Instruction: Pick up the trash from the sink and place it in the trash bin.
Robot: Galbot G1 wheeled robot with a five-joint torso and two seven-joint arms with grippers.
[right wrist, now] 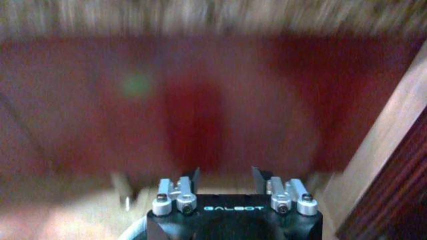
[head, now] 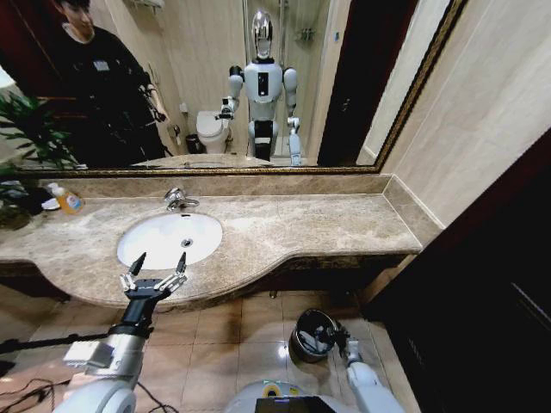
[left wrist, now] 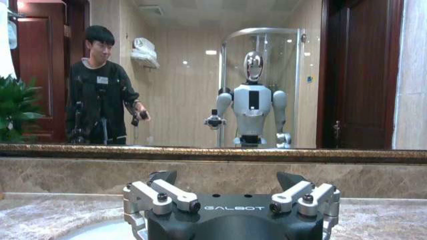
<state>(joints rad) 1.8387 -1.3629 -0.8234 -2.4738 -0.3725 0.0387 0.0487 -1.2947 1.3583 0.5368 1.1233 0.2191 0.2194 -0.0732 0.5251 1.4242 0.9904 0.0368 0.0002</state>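
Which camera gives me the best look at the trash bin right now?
Head view: the trash bin sits on the floor tiles below the counter, seen from above, beside the right gripper. Right wrist view catches a blurred rim at most.

One sink [head: 164, 237], one trash bin [head: 312, 335] (floor), two grippers.
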